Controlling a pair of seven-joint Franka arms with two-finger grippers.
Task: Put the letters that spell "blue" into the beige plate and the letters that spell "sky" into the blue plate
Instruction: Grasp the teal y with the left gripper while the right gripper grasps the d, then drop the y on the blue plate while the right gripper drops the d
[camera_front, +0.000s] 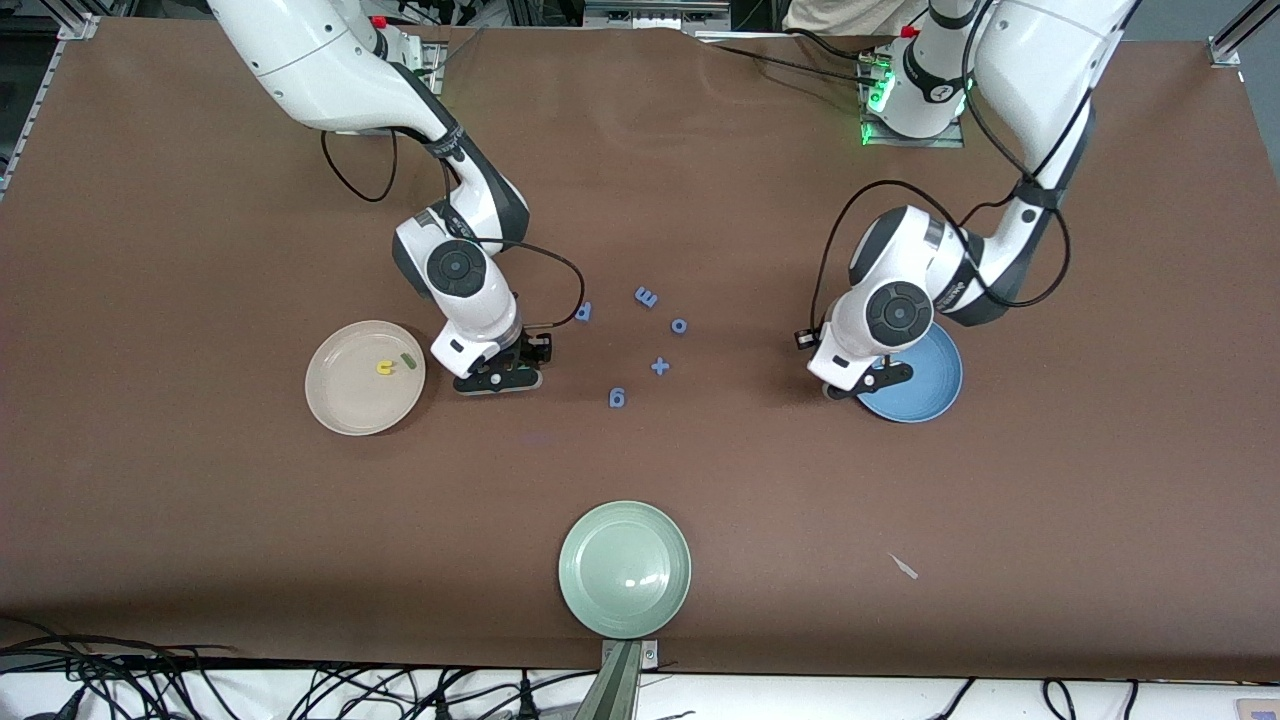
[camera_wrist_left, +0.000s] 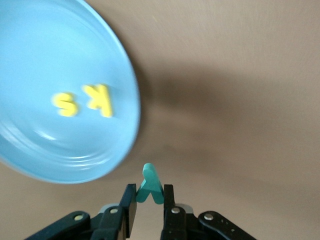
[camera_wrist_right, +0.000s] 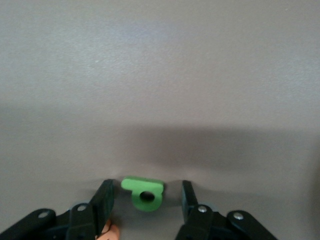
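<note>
Teal is the colour to watch: the left gripper (camera_wrist_left: 146, 202) has its jaws clamped on the teal-green y (camera_wrist_left: 149, 185), pinching the letter's lower end so its long axis points straight out from the fingertips. The blue plate (camera_wrist_left: 127, 85) lies just beside that letter, its rim close to the tip, with the yellow s (camera_wrist_left: 66, 104) and the yellow k (camera_wrist_left: 99, 99) already lying side by side in it. So the coming move looks like a short carry over the rim, then a release; the left arm is plainly the nearer one for that plate. In the front view the left gripper (camera_front: 868, 381) sits low at the plate's edge toward the middle of the worktop.

Over at the right arm's end, the right gripper (camera_wrist_right: 145, 200) stands with its jaws apart, straddling a bright green letter with a round hole (camera_wrist_right: 143, 193), probably the b, which lies flat on the worktop between the fingers and not yet gripped. It needs a squeeze, a lift, then a trip to the beige plate (camera_front: 330, 400) just beside it, where the yellow u (camera_front: 384, 368) and a small green piece (camera_front: 407, 360) already lie. An orange bit shows beside one right finger; I can't tell what it is.
</note>
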